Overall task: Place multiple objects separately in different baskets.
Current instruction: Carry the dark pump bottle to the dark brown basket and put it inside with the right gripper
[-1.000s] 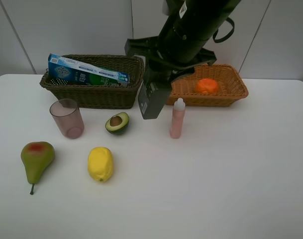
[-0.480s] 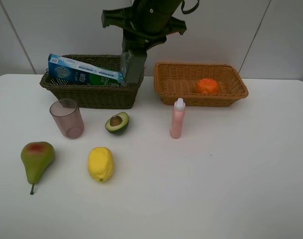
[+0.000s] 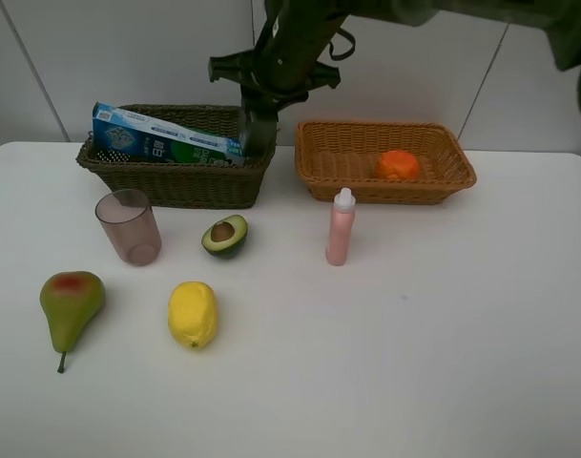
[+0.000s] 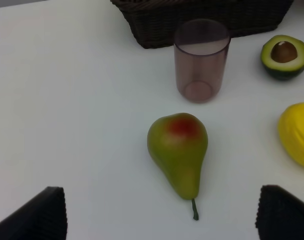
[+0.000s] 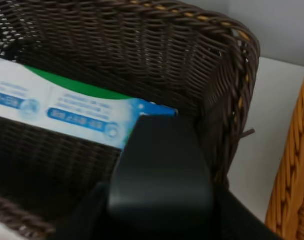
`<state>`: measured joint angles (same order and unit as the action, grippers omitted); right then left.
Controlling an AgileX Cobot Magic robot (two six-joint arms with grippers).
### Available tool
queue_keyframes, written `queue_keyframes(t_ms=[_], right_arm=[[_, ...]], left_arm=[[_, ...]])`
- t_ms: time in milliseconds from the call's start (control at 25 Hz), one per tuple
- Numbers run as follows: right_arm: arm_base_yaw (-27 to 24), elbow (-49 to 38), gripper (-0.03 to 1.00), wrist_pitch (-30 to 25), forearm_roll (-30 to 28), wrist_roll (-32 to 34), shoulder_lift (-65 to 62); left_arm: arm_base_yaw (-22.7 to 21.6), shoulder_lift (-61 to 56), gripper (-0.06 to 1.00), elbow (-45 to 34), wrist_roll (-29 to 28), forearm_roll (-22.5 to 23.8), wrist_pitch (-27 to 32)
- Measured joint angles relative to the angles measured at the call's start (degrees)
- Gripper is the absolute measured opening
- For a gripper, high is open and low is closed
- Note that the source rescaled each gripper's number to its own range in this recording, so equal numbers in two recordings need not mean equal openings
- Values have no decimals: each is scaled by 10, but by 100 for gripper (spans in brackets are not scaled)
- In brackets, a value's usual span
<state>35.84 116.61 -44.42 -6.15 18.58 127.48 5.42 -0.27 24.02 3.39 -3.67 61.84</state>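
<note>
1. Black-green in colour, the dark bottle [image 3: 257, 132] is clamped in the right gripper [image 3: 259, 110], whose jaws are drawn narrow on it. It hangs upright at the right end of the dark olive-brown basket [image 3: 176, 183], with its lower end down at rim level. Whether it touches the basket's floor cannot be told.
2. The right wrist view shows the bottle's body over the basket's inside, just beside the near end of the toothpaste box [image 3: 166, 135]. The box lies aslant along the basket, its left end raised above the rim.
3. The light orange-tan basket [image 3: 443, 186] stands just to the right of the dark one, apart from it, and holds the orange [image 3: 398, 164] toward its right half.
4. The pink bottle [image 3: 341, 227] stands upright on the white table [image 3: 414, 334], in front of the tan basket's left end.
5. The halved avocado [image 3: 224, 235] lies cut face up in front of the dark basket, and the mauve cup [image 3: 129, 227] stands upright to its left.
6. Nearer the front edge lie the yellow lemon [image 3: 193, 314] and, well to its left, the green-red pear [image 3: 71, 301] — its stem points toward the front.
7. The left gripper [image 4: 162, 216] shows only in its own wrist view — its fingers spread wide with nothing between them, above the table near the pear's stem end.
</note>
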Motion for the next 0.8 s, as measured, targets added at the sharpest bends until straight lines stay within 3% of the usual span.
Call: queue_keyframes(t_ms=[800], right_arm=[[-14,2,11,46,33,-11,39]], left_arm=[[0,0,100,0,0,0,0]])
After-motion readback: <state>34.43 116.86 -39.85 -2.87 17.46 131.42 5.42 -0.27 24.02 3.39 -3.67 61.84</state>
